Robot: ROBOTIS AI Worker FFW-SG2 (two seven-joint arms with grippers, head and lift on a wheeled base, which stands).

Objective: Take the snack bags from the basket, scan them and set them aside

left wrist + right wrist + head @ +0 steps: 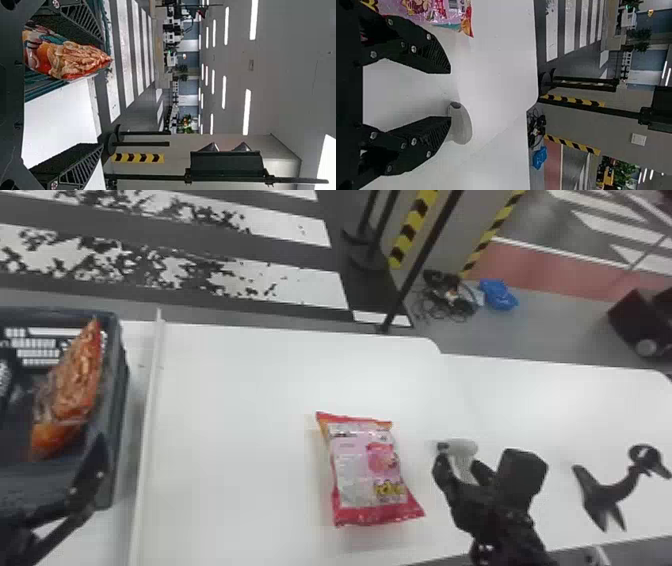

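We see our left fingers (65,164) spread wide apart, with the orange bag (71,59) in the basket (39,90), close to one of them. Beyond the white table (59,122) we have a striped floor (126,51), a yellow-and-black strip (136,158), a black box (226,164) on a pole (297,180) and ceiling lights (246,113)

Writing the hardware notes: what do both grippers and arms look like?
Both arms, left and right, are black. The left gripper has black, wedge-shaped fingers with slanted slots in the sides and a round, pale screw head near each base. The right gripper is black too, its tapered fingers finely ridged near the tips, with several silvery screw heads.
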